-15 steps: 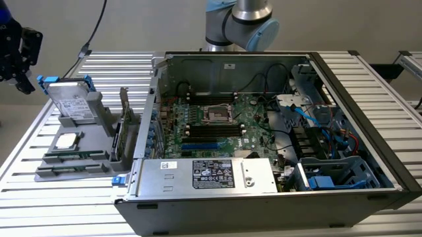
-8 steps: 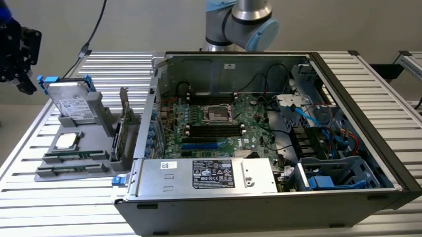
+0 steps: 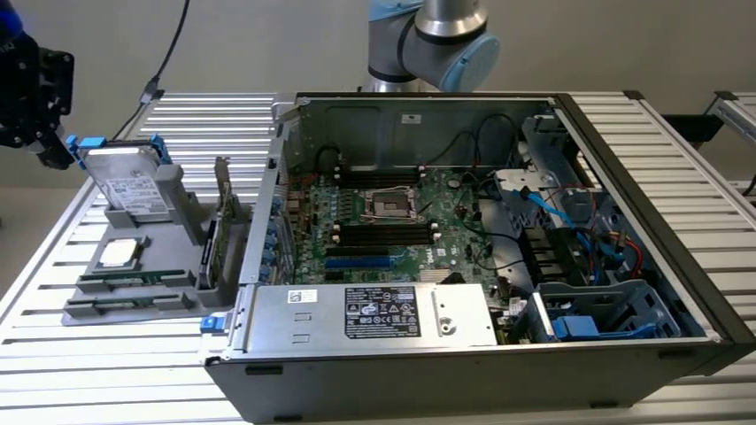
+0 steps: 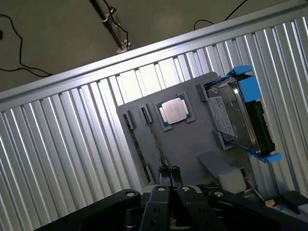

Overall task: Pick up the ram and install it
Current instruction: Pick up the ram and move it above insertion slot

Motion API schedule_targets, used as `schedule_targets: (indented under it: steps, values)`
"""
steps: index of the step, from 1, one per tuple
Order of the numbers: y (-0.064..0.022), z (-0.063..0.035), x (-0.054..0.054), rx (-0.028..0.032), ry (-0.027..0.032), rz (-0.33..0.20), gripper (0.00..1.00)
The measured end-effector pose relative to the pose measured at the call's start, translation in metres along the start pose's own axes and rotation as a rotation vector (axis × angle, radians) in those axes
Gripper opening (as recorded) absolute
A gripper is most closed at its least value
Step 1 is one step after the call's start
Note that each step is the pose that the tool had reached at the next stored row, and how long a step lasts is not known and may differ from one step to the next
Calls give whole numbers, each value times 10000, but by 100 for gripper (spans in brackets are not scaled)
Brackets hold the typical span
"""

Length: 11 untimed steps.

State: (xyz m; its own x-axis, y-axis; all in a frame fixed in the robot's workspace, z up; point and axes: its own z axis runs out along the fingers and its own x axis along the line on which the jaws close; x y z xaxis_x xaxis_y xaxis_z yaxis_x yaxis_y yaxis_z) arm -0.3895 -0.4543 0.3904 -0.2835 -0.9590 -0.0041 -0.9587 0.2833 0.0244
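Currently catalogued, item one: the ram (image 3: 133,278), a thin green stick seated on edge in a long slot of the grey holder (image 3: 165,257). It lies at the holder's end farthest from the hard drive (image 3: 127,184), just past the processor (image 3: 119,253) in the holder's middle. A like slot runs beside it; that one is filled too.

Item two: gripper (image 4: 168,174), jaws pressed together with nothing between them, held off above the holder and not touching it.

Also on the holder: the hard drive in blue rails, and an upright expansion card (image 3: 221,217) on the holder's side toward the computer case (image 3: 473,381).

Hazards, for your judgement:
- Shut jaws would strike the stick's top edge rather than straddle it.
- The expansion card stands near enough to be clipped or taken by mistake.
- A skewed grip could flex the thin board.

Markings: white labels on the drive and on the power supply (image 3: 366,312); no wording legible.
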Motion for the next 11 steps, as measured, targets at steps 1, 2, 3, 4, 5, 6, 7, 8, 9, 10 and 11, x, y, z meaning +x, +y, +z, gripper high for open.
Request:
schedule_targets:
  steps: [1, 2, 3, 4, 5, 6, 7, 8, 9, 10, 11]
  values:
    - [0, 0, 0, -1, 5, -169, 10]
    - [0, -1, 1, -2, 11, -365, 10]
    - [1, -1, 1, -3, 15, -539, 10]
    - [1, -1, 1, -3, 19, -720, 10]
    - [0, -1, 0, -4, 24, -898, 10]
    - [0, -1, 0, -5, 29, -1079, 10]
    - [0, -1, 0, -5, 33, -1258, 10]
    - [0, -1, 0, -6, 38, -1443, 10]
    - [0, -1, 0, -6, 43, -1624, 10]
    - [0, -1, 0, -7, 48, -1808, 10]
    - [0, -1, 0, -8, 52, -1989, 10]
